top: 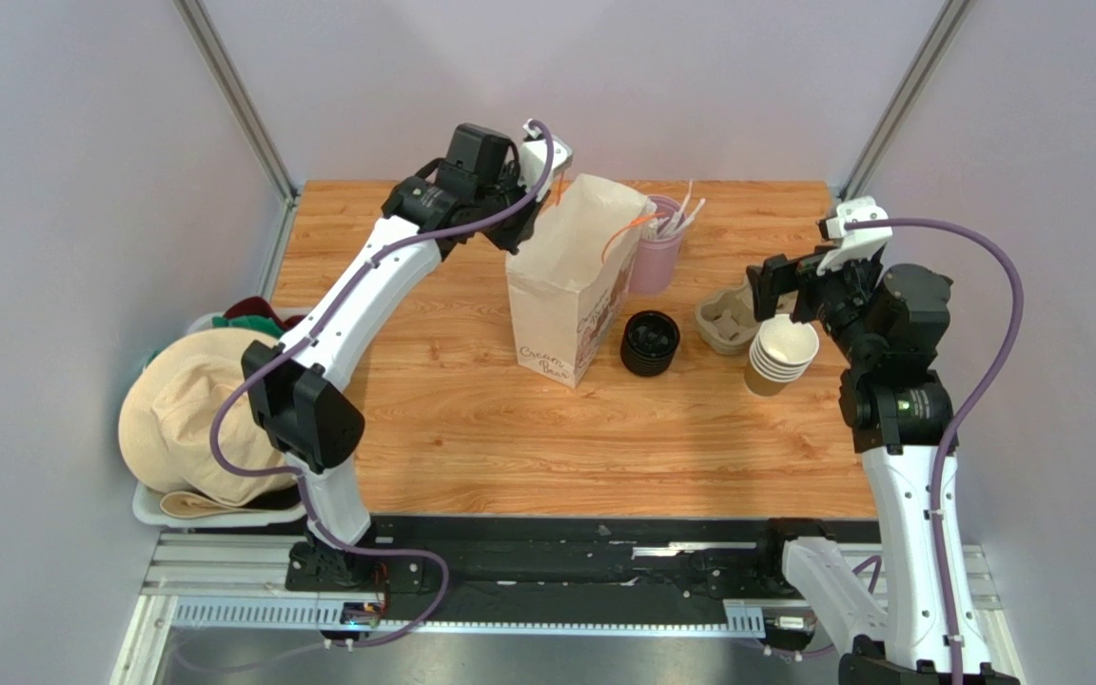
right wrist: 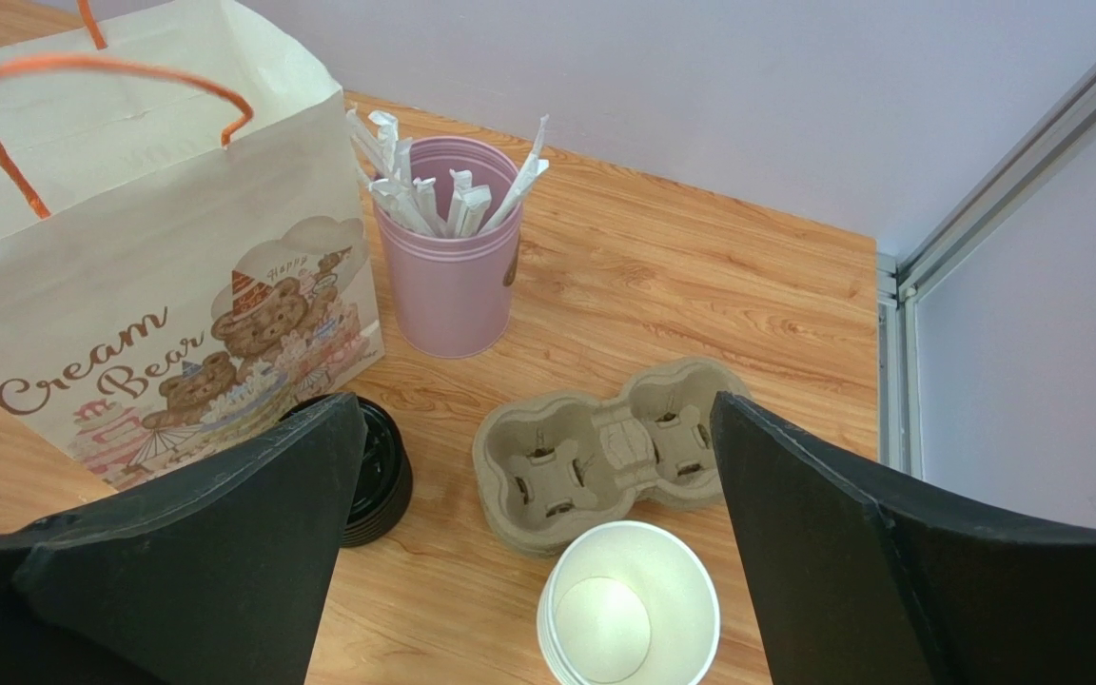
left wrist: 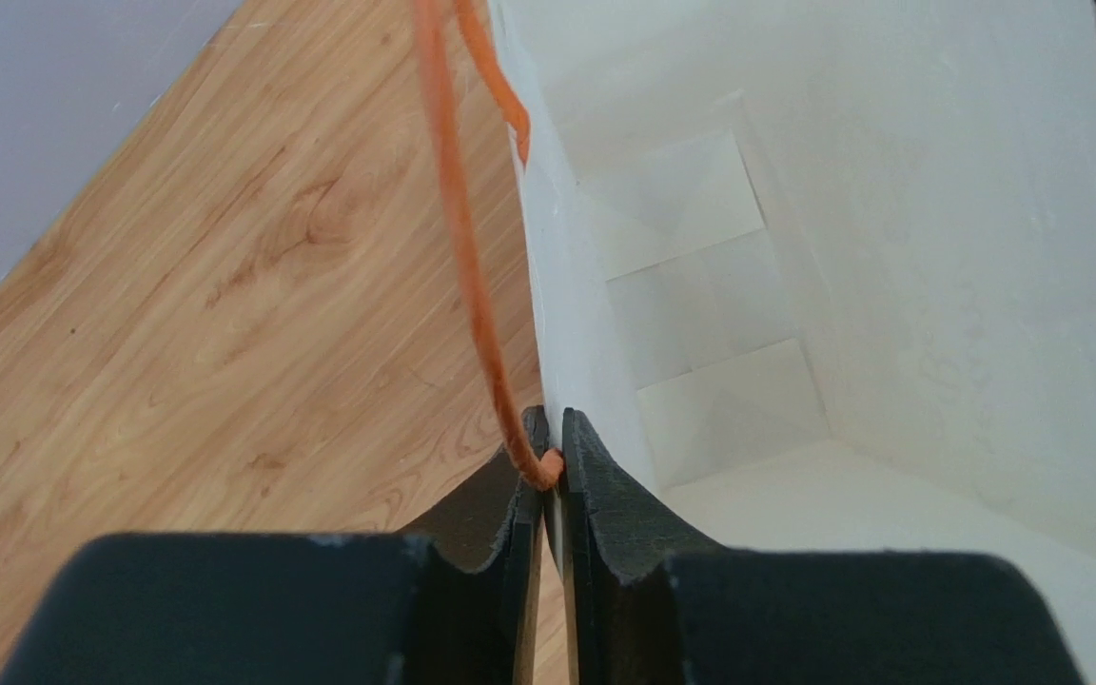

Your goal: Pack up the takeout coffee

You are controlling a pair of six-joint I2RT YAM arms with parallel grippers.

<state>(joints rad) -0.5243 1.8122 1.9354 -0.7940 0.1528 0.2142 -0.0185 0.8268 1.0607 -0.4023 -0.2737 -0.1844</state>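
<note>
The takeout coffee does not show in any view. A white paper bag [top: 568, 278] printed "Cream Bear" stands upright mid-table, its mouth open and its inside [left wrist: 826, 214] bare. My left gripper [left wrist: 551, 428] is shut on the bag's rim where the orange cord handle [left wrist: 461, 229] is attached, on the bag's left side, nearer the front corner. My right gripper [right wrist: 535, 414] is open, hovering above a nested stack of brown cups [right wrist: 630, 621] at the right [top: 780, 354], nothing between its fingers.
A pink cup of white sticks [top: 658, 254] stands just right of the bag. A stack of black lids [top: 650, 343] and a pulp two-cup carrier [top: 725, 317] lie between the bag and the cup stack. A bin of cloth items [top: 189, 414] sits off the table's left edge.
</note>
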